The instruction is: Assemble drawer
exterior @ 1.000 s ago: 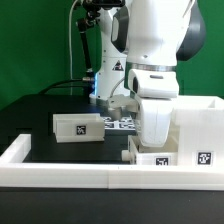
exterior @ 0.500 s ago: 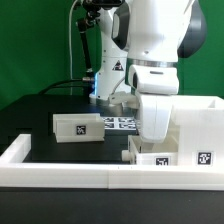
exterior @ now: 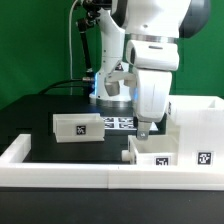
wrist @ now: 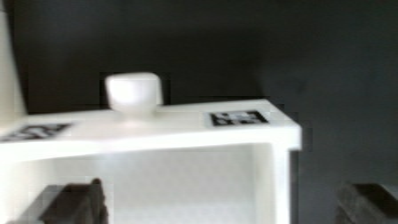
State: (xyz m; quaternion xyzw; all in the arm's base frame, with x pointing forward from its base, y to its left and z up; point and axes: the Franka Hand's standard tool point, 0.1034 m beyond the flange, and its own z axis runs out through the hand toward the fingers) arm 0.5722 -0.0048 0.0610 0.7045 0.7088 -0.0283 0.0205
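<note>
Near tray [exterior: 180,157] sits at the front of the table [exterior: 40,108], on the exterior view's right, just behind the low rail [exterior: 70,172] and right beside the box shell [exterior: 196,125]; I cannot tell whether tray and shell touch. Second tray [exterior: 78,127] lies well apart, toward the exterior view's left, with the marker board [exterior: 121,123] behind it. My gripper [exterior: 146,128] hangs directly over the near tray's outer, knob end. The wrist view shows a white tagged face with a round knob [wrist: 134,92], which I take to be this tray. My fingers [wrist: 71,204] are spread wide with nothing between them and no contact visible. Judged step: rise clear of the near tray after letting it go. To do it well, I should keep the fingers open while rising and stay clear of the knob. I should go up straight, so the tray is not shoved into shell or rail.
</note>
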